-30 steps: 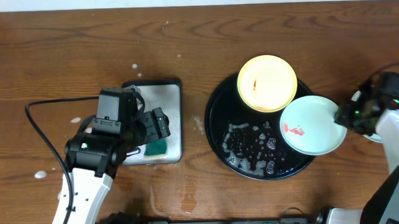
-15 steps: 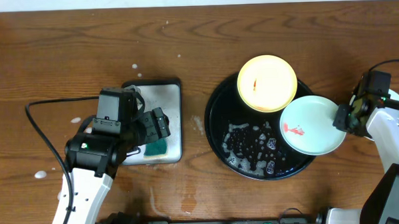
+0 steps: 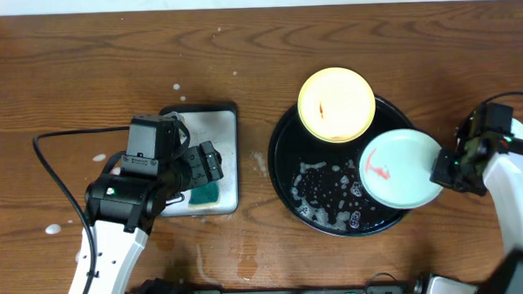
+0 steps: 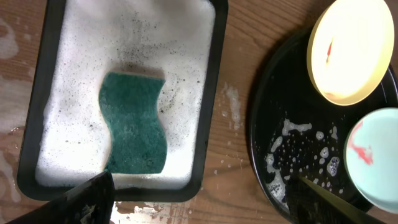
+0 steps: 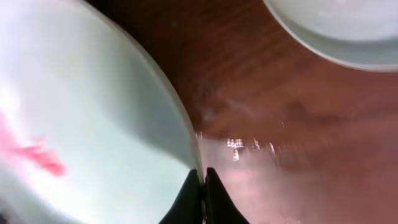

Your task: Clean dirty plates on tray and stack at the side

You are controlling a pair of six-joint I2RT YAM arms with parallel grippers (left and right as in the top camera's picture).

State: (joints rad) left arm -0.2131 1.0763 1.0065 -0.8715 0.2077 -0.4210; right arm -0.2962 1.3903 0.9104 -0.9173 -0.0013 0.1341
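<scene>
Your right claw point(image 5: 200, 186) is pinched fully together on the right-hand rim of the smeared mint plate point(image 3: 393, 173). In the right wrist view the plate's edge runs straight down into the seam between the two fingers. The plate spreads out to the claw's left, and its red smear sits well away from the grip, near the plate's left rim. It lies on the right part of the black tray point(image 3: 288, 150), with its gripped side reaching out past the tray's rim over the table point(image 5: 280, 112).

The yellow plate point(image 3: 336, 103) sits at the far side of the tray, overlapping the far rim, just beside the mint plate; you can't tell whether the two touch. Foam is spattered on the tray floor to the mint plate's left. A second mint plate point(image 5: 348, 25) lies on the wood near the claw, apart from the gripped one.

Your left claw point(image 4: 202, 183) is spread wide and holds nothing. It hangs over the soapy tray point(image 4: 214, 93), where the green sponge point(image 4: 134, 124) lies in the suds.
</scene>
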